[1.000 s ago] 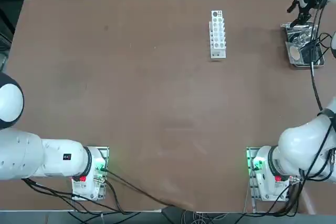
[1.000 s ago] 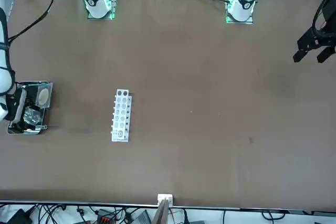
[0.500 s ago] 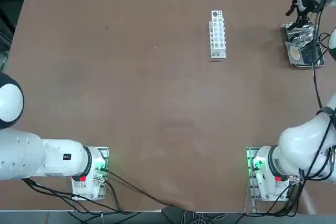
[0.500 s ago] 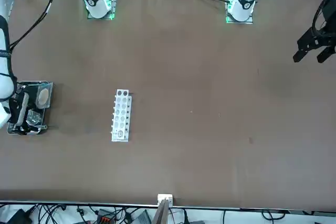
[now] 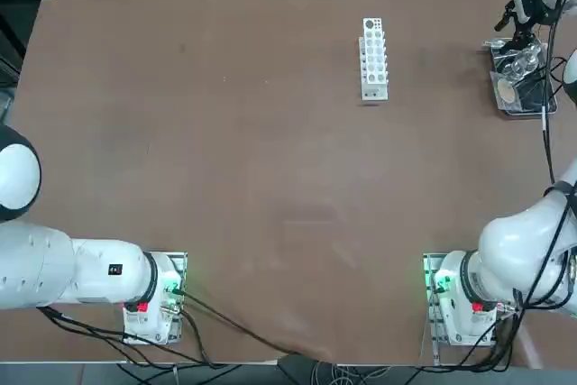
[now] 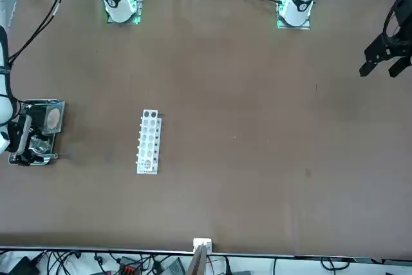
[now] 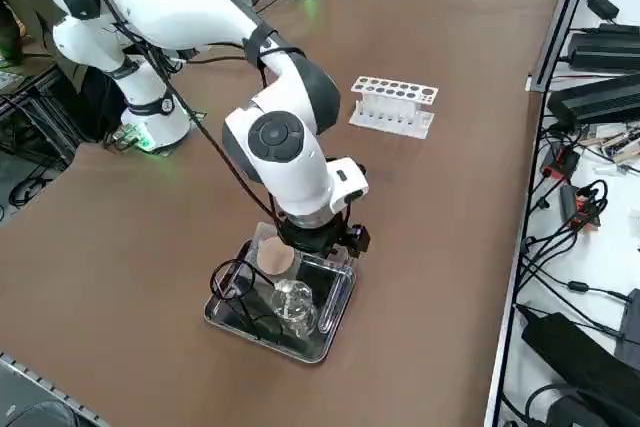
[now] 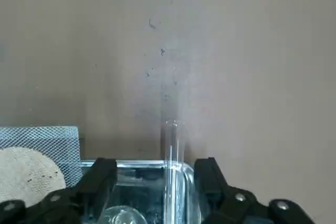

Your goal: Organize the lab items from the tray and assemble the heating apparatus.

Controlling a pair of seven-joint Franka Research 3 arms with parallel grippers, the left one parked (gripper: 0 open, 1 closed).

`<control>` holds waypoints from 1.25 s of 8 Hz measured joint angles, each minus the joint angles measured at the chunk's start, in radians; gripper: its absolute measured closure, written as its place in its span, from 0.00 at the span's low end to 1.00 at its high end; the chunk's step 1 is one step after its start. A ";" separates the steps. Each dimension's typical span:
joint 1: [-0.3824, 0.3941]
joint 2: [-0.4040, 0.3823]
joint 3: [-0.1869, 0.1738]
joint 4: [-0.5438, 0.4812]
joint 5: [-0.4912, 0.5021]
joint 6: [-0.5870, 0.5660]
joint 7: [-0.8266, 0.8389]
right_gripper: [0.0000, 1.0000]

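The right gripper [image 8: 152, 182] hangs low over the metal tray [image 7: 325, 332], which sits at the robot's right-hand edge of the brown worktop [image 5: 270, 178], towards the far corner. In the wrist view the jaws stand apart, one black finger [image 8: 100, 179] on either side of a thin clear glass tube [image 8: 171, 171] that lies flat between them in the tray, its end jutting over the rim; neither finger visibly touches it. Whether this tube belongs to the burner cannot be told. The small clear glass burner [image 7: 294, 304] lies inside the tray on its dark floor, just beside the grey mesh square [image 8: 44, 153] with its round tan centre, which leans partly over the tray's rim. The black wire tripod [image 7: 235, 292] rests at the tray's other end, its ring overlapping the rim. All three lab items are in the tray, none stacked on another. The white test-tube rack [image 5: 374, 58] stands well apart from the tray, nearer the middle of the worktop's far edge, with its rows of holes facing up.
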 joint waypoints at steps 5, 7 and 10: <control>0.000 0.028 0.006 0.005 0.011 0.014 0.000 0.20; 0.000 0.035 0.010 0.005 0.016 0.021 0.000 0.22; 0.000 0.047 0.020 0.005 0.040 0.035 0.000 0.24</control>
